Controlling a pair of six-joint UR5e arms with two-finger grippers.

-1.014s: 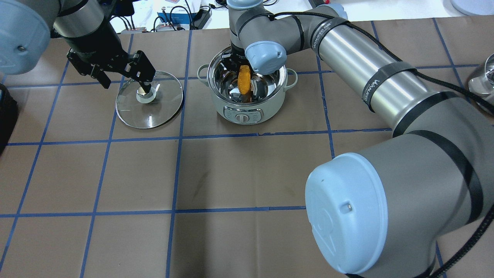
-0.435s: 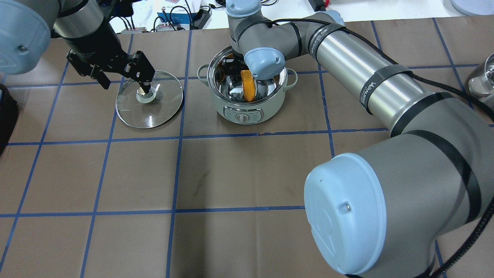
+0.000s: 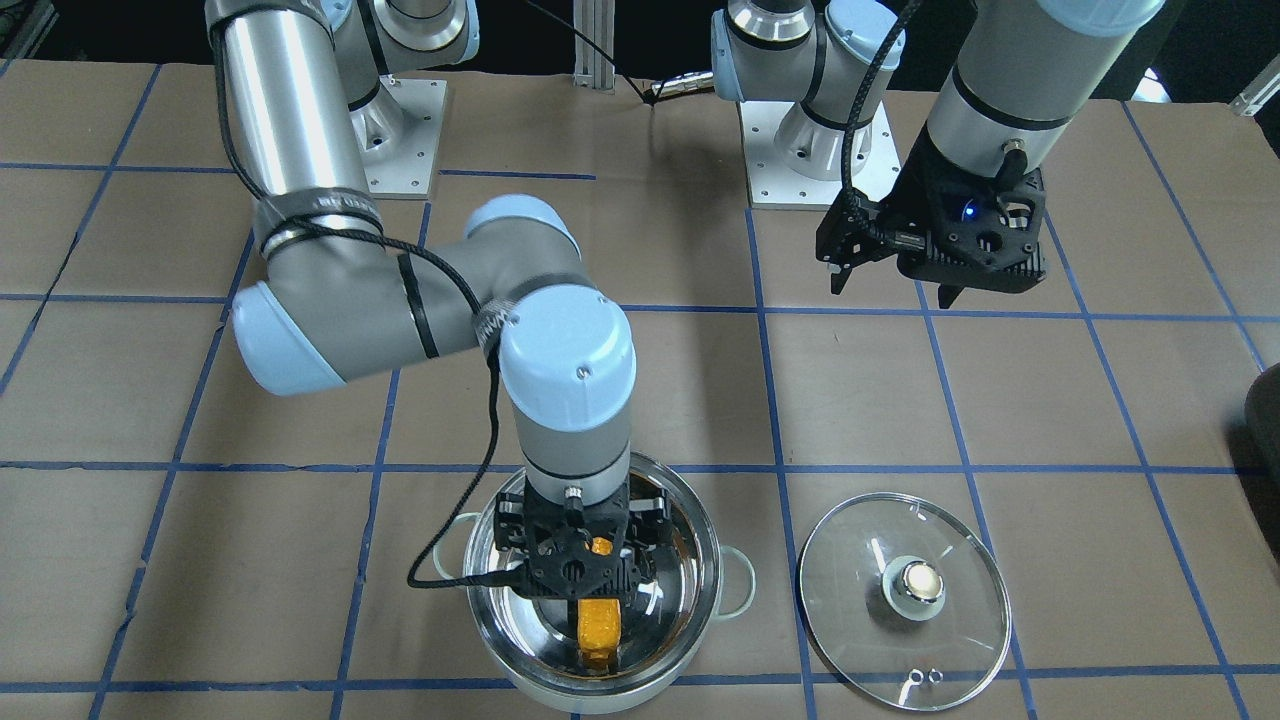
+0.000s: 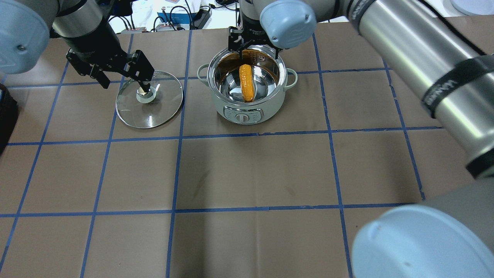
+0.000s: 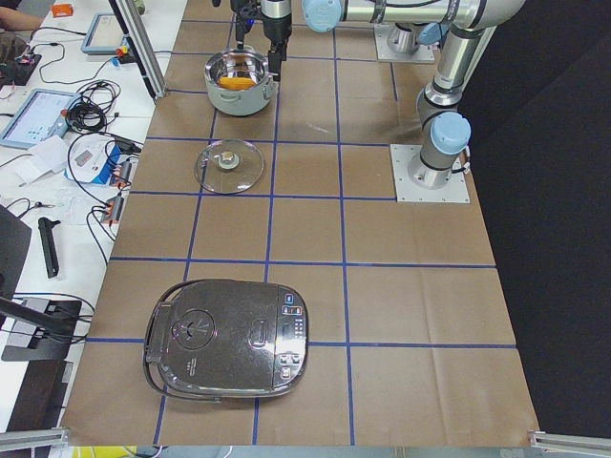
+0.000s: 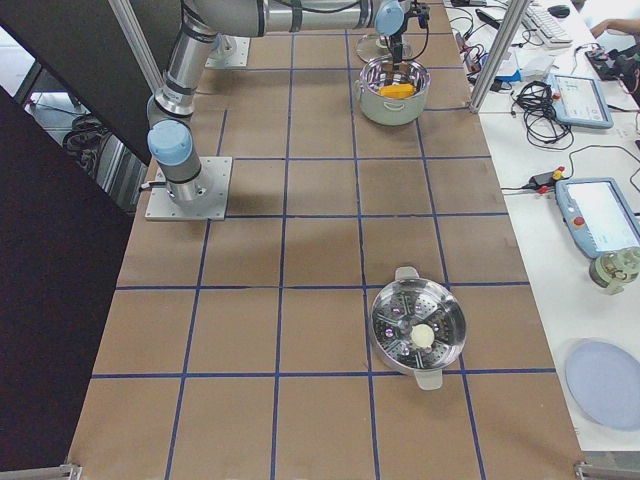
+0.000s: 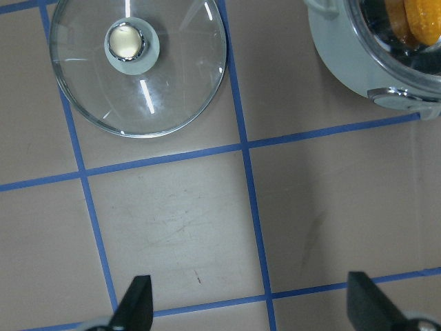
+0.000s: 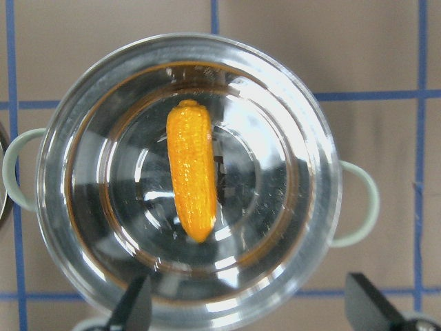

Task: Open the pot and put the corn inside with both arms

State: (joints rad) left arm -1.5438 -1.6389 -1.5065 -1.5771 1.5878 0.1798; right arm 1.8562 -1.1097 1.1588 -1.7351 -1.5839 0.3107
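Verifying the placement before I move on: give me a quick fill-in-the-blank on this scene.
1. The yellow-orange toy corn cob lies ____ the round shiny stainless-steel pot.
2. The flat round glass lid lies to the robot's ____ of the pot.
3. Open or shut, the right gripper above the pot is ____.
Missing words: inside; left; open.
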